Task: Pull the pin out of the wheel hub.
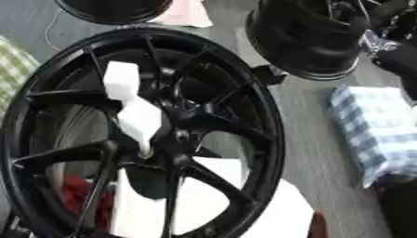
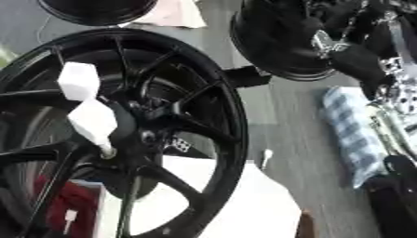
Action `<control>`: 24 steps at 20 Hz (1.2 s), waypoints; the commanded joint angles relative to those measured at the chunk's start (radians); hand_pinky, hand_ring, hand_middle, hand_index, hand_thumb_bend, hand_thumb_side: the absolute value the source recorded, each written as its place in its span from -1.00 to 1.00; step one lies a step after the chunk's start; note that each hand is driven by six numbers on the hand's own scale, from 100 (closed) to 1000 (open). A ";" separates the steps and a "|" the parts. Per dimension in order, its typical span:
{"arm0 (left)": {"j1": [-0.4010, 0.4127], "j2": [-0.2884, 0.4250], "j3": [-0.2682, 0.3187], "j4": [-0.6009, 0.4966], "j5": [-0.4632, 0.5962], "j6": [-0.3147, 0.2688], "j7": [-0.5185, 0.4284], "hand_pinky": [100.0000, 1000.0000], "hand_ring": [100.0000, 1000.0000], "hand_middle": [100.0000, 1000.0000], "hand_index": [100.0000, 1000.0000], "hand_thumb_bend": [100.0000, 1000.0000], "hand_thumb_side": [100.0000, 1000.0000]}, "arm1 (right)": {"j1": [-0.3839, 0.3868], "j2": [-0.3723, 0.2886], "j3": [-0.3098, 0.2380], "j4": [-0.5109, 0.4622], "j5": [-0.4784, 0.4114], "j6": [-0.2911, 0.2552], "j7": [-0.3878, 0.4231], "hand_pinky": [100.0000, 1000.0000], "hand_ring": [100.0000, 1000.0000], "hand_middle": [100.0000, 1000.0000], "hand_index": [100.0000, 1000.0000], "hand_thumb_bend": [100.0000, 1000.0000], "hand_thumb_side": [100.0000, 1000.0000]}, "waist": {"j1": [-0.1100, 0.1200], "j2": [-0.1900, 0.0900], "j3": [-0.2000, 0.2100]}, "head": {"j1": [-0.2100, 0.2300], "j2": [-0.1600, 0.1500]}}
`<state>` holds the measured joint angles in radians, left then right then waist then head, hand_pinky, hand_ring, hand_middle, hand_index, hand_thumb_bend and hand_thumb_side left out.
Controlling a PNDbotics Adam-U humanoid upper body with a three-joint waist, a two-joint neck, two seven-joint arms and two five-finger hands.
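Left eye view: black wheel hub (image 1: 220, 116) fills the surface's near left, white pin (image 1: 134, 109) standing in its centre. Second black wheel (image 1: 306, 42) at the far edge. Checked cloth (image 1: 374, 130) right. Right hand (image 2: 358, 60), far right corner; finger state cannot be told.

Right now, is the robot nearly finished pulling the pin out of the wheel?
Not yet. Done: nothing that shows. The white pin sits with its tip at the hub of the black wheel. In hand: no robot hand is on the pin; only a black and silver arm shows at the right edge. Left to do: reach over, grab the pin and pull it out.
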<state>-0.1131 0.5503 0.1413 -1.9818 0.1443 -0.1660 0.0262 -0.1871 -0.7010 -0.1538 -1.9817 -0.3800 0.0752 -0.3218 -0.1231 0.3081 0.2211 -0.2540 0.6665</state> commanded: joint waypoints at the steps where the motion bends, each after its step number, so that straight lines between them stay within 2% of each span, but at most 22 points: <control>1: 0.008 0.106 -0.003 -0.018 -0.049 -0.050 -0.046 0.72 0.16 0.02 0.48 -1.00 0.27 | 0.001 -0.042 -0.014 -0.018 0.005 0.001 -0.004 0.17 0.06 -0.22 -0.01 -0.36 -1.00 | 0.004 -0.015 0.002 | -0.007 0.007; 3: 0.019 0.155 0.010 -0.018 -0.079 -0.080 -0.053 0.72 0.16 0.02 0.48 -1.00 0.27 | 0.002 -0.039 -0.014 -0.018 0.005 0.001 -0.005 0.17 0.06 -0.22 -0.01 -0.36 -1.00 | 0.000 -0.015 0.002 | -0.007 0.008; 4: 0.022 0.178 0.013 -0.018 -0.094 -0.094 -0.047 0.69 0.25 0.12 0.51 -1.00 0.26 | 0.003 -0.039 -0.015 -0.018 0.005 0.000 -0.005 0.17 0.06 -0.22 -0.01 -0.36 -1.00 | 0.000 -0.015 0.003 | -0.004 0.008; 6: -0.004 0.227 -0.014 -0.018 -0.124 -0.124 -0.059 0.68 0.28 0.13 0.52 -1.00 0.21 | 0.019 -0.051 -0.022 -0.018 0.013 -0.003 -0.011 0.17 0.06 -0.22 -0.01 -0.36 -1.00 | 0.012 -0.014 0.009 | -0.005 0.005; 9: -0.055 0.301 -0.082 -0.018 -0.170 -0.162 -0.100 0.67 0.32 0.17 0.54 -1.00 0.17 | 0.031 -0.060 -0.028 -0.018 0.020 -0.008 -0.017 0.17 0.06 -0.21 -0.01 -0.35 -1.00 | 0.017 -0.018 0.017 | -0.015 0.003; 13: -0.129 0.396 -0.162 -0.018 -0.228 -0.147 -0.158 0.66 0.35 0.20 0.56 -1.00 0.15 | 0.040 -0.066 -0.029 -0.018 0.024 -0.009 -0.019 0.17 0.06 -0.21 -0.01 -0.35 -1.00 | 0.017 -0.023 0.023 | -0.025 0.013; 17: -0.145 0.499 -0.146 -0.018 -0.291 -0.152 -0.221 0.66 0.35 0.20 0.56 -1.00 0.15 | 0.039 -0.058 -0.028 -0.018 0.022 -0.009 -0.020 0.17 0.06 -0.21 -0.01 -0.35 -1.00 | 0.007 -0.025 0.022 | -0.021 0.016; 18: -0.151 0.524 -0.145 -0.018 -0.307 -0.158 -0.237 0.66 0.43 0.28 0.63 -1.00 0.15 | 0.036 -0.060 -0.025 -0.018 0.021 -0.009 -0.017 0.17 0.06 -0.21 -0.01 -0.35 -1.00 | 0.010 -0.027 0.015 | -0.022 0.013; 21: -0.211 0.600 -0.199 -0.018 -0.353 -0.195 -0.283 0.66 0.44 0.29 0.63 -1.00 0.15 | 0.029 -0.065 -0.016 -0.018 0.017 -0.004 -0.009 0.17 0.06 -0.22 -0.01 -0.35 -1.00 | 0.017 -0.034 -0.003 | -0.023 0.014; 24: -0.286 0.677 -0.272 -0.018 -0.401 -0.203 -0.331 0.66 0.46 0.31 0.63 -1.00 0.17 | 0.026 -0.062 -0.015 -0.018 0.015 -0.004 -0.007 0.17 0.06 -0.22 -0.01 -0.36 -1.00 | 0.015 -0.035 -0.007 | -0.023 0.008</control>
<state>-0.3850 1.1606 -0.1155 -1.9861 -0.2374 -0.3641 -0.2855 -0.1501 -0.7285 -0.1602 -1.9818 -0.3635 0.0723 -0.3320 -0.1146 0.2958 0.2148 -0.2750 0.6827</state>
